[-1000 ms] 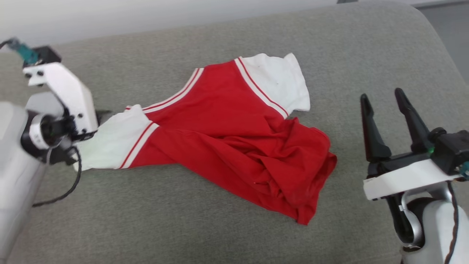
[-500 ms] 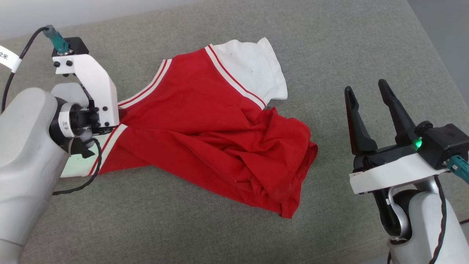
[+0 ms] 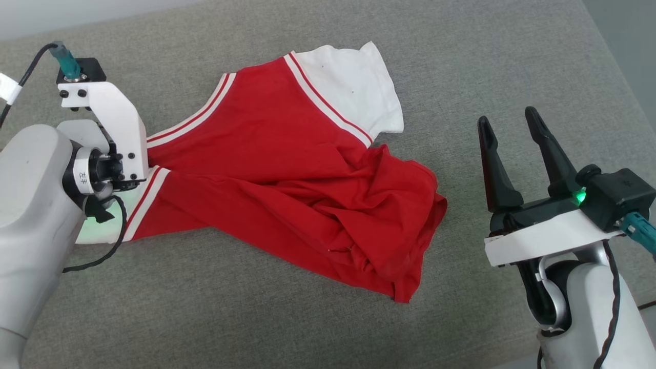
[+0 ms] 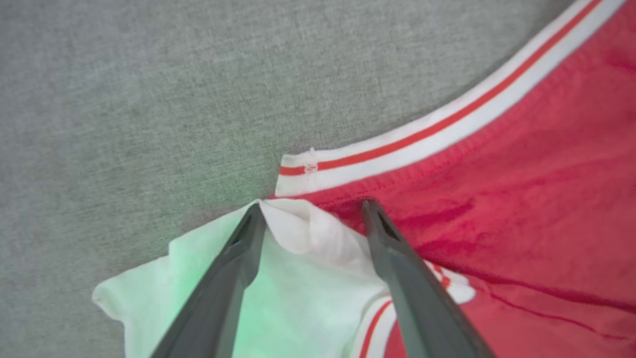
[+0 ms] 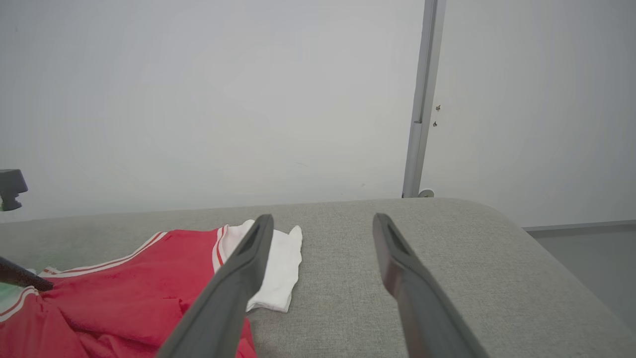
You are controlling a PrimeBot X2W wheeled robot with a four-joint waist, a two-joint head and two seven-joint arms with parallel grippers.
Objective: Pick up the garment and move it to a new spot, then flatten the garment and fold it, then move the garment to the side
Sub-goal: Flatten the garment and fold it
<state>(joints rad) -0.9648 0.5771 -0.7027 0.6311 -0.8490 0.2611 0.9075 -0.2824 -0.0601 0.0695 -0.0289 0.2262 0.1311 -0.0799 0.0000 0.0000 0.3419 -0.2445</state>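
The garment is a red shirt with white sleeves and red-white striped trim. It lies crumpled on the grey cushioned surface, its lower part bunched toward the right. In the left wrist view my left gripper stands open over the near white sleeve. Its fingertips straddle a raised white fold, just below the end of the striped neck trim. In the head view the left wrist mount covers that sleeve. My right gripper is open and empty, right of the garment and above the surface. The garment lies to its left.
The cushioned surface ends at a rounded right edge, with floor beyond it. A pale wall and a vertical white rail stand behind. A black cable hangs from the left wrist over the sleeve.
The head camera shifted, so the whole picture moved. Against the garment, my left gripper has come in over the near sleeve toward the neck trim. Both grippers stayed open.
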